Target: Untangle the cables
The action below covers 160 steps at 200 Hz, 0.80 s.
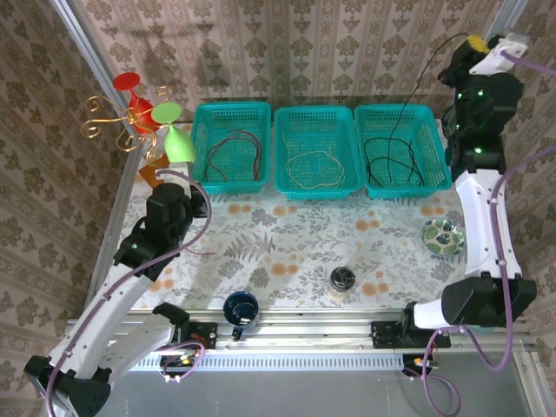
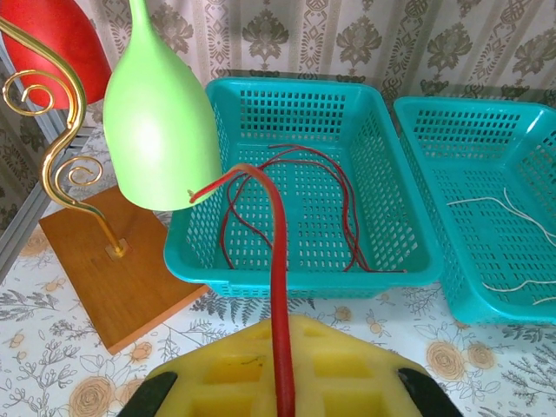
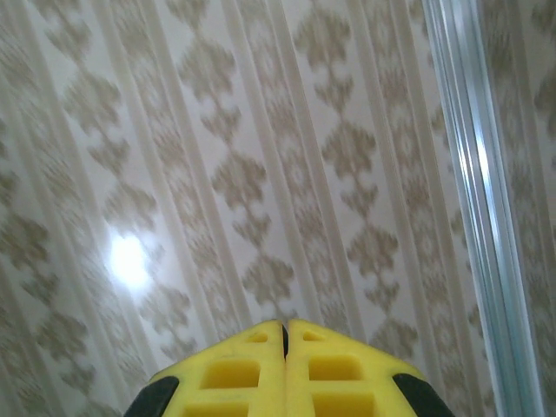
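Currently left gripper (image 2: 280,382) is clamped on the dark red cable (image 2: 278,261), rest of it hanging down to the table; right gripper (image 3: 285,347) is pinched on the black cable (image 1: 395,162), raised above the right basket (image 1: 395,110). Risk: red line swings into the green glass (image 2: 161,113) just beside it (stand (image 2: 113,261) tips), or snags basket mesh

**Bright, even light; blur near the lenses**

From above, the light is bright and diffuse: the middle basket (image 1: 314,148) throws only a faint shadow, and the black cable (image 1: 417,78) rising right of it looks sharp. At the left wrist, the green glass (image 2: 161,113) left of that basket carries a white sheen. The red cable (image 2: 278,287) and the yellow pads (image 2: 217,365) of the left gripper (image 2: 280,330) are out of focus. At the right wrist, a round glare spot lies on the wallpaper (image 3: 217,174).
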Available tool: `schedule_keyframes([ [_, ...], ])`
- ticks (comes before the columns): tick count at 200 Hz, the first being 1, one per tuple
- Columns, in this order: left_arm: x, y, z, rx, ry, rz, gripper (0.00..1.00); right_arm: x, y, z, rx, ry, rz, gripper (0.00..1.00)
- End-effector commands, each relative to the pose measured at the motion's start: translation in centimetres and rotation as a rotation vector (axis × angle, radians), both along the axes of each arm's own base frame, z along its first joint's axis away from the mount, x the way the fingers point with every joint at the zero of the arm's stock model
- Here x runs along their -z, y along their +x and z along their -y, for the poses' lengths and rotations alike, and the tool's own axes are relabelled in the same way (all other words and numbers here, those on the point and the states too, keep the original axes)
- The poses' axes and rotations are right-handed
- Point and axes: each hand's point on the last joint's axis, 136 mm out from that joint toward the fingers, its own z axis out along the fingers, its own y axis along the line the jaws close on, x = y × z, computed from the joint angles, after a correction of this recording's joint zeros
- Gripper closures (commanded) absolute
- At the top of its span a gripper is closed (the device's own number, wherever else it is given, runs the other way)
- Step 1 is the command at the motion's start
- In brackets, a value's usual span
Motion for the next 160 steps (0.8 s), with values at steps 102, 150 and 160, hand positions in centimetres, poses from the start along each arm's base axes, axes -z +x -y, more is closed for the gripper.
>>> schedule_keyframes([
  [102,-0.2,0.5,0.9,0.019,-0.053,-0.027,1.00,43.2,3.7,0.7,0.255,0.203,-1.364,1.00],
  [150,-0.6,0.2,0.8,0.019,-0.070,-0.022,1.00,48.1,3.8,1.2,0.271,0.236,-1.475,1.00],
  [160,-0.6,0.1,0.8,0.020,-0.073,-0.024,1.00,48.4,3.8,1.3,0.267,0.236,-1.479,1.00],
])
